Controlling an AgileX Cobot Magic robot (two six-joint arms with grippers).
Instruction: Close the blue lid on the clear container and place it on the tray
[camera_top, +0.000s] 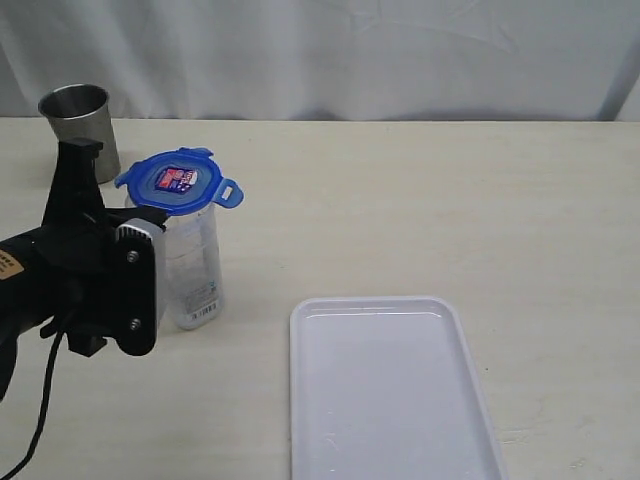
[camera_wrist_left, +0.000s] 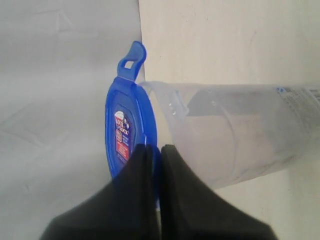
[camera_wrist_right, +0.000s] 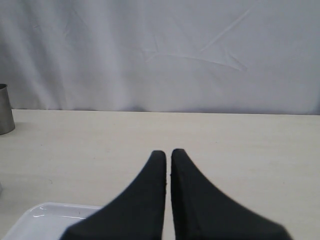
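Progress is partial: the blue lid (camera_top: 175, 182) sits slightly askew on the clear container (camera_top: 195, 270), with one flap sticking out unsnapped. Your left gripper (camera_wrist_left: 153, 147) is clenched at the lid's edge; you cannot tell whether it pinches it. Your right gripper (camera_wrist_right: 168, 152) is clenched on nothing. The container stands near the tray (camera_top: 390, 390), not on it, so sealing and moving remain.

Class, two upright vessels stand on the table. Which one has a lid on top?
The clear container, with the blue lid resting on its rim; the grey steel cup behind it stands open-topped.
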